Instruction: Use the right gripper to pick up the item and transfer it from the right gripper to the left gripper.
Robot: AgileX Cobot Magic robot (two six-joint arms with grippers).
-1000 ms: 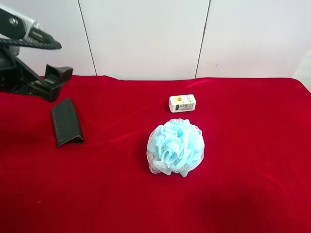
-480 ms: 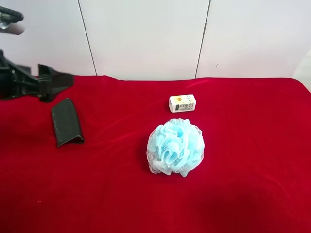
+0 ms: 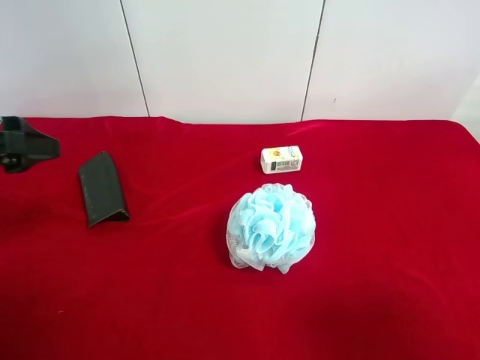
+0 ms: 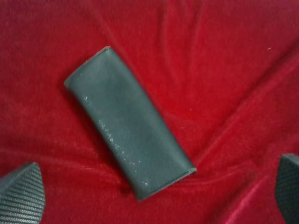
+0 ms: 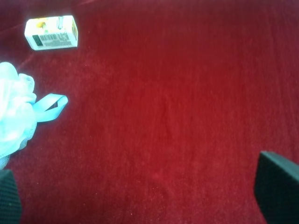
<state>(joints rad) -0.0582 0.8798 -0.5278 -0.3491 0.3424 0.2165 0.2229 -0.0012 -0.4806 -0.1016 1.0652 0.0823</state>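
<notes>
One case (image 3: 103,188), one puff (image 3: 271,226) and one box (image 3: 281,159) lie on the red cloth (image 3: 375,300); the left gripper (image 4: 154,196) hovers over the case and the right gripper (image 5: 140,196) beside the puff, both with fingers wide apart, holding nothing.

Left gripper (image 3: 26,146) cut off by the exterior high view's left edge. In both wrist views only fingertip (image 4: 21,193) corners show; box (image 3: 281,159) print illegible.

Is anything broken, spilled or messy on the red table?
Nothing looks broken or spilled. The dark case lies flat but slanted on the red cloth, which is wrinkled around it. The blue puff and little white box sit neatly, apart from each other.
</notes>
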